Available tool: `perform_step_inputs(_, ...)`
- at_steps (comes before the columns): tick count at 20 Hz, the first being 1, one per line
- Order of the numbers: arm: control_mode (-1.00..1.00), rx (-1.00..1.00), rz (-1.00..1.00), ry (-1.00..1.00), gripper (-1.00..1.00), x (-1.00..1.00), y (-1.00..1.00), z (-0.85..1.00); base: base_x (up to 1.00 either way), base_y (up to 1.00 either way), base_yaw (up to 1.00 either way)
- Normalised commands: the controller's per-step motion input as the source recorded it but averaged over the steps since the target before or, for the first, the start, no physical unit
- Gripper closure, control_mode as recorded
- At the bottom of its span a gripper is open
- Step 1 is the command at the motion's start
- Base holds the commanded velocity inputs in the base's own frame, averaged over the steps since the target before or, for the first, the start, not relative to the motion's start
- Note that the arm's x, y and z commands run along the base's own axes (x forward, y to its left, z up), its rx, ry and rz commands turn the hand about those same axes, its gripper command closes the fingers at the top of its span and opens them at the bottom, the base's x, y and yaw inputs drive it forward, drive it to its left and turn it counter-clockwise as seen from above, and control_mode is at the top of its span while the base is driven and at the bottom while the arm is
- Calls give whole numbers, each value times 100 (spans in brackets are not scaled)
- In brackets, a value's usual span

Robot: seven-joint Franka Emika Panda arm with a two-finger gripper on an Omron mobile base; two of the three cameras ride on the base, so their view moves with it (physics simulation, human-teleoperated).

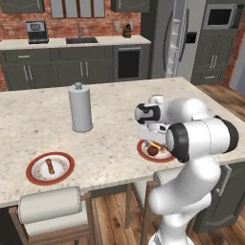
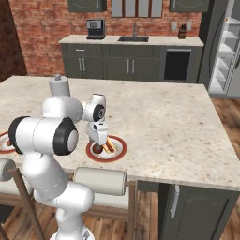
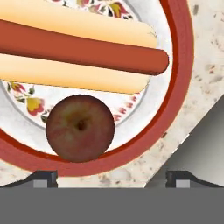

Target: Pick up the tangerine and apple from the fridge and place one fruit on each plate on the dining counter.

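Over the dining counter point(image 1: 110, 119) the arm hangs low above the near plate point(image 3: 181, 87); the gripper point(image 3: 111, 177) stands wide, holding nothing. The apple point(image 3: 80, 128) sits on the plate's inner rim, just beside a hot dog point(image 3: 83, 54). Best move now, I'd say: lift straight up, fingers clear, so the fruit doesn't roll.

Two plates point(image 1: 50, 168) point(image 1: 143, 152) with red-brown rims lie on one dining counter point(image 1: 115, 110). One apple point(image 3: 80, 128) and one hot dog point(image 3: 83, 52) occupy the plate under the hand. The other plate carries one small brown item, too small to identify. One paper towel roll point(image 1: 80, 107) stands upright. Two stools point(image 1: 50, 205) point(image 2: 101, 182) line the counter's near edge. One fridge point(image 1: 177, 38) stands behind.
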Motion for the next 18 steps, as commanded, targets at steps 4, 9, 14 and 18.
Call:
perform_step_inputs(4, -100, 0, -2, 0, -100, -75, -1, 81, 0, 0, 0)
perform_step_inputs(9, -100, 4, -1, 0, -100, -100, -8, 77, 0, 0, 0)
perform_step_inputs(14, -100, 1, 2, -4, -100, -100, -4, 70, 0, 0, 0)
perform_step_inputs(18, -100, -2, 18, -14, -100, -100, 0, 65, 0, 0, 0)
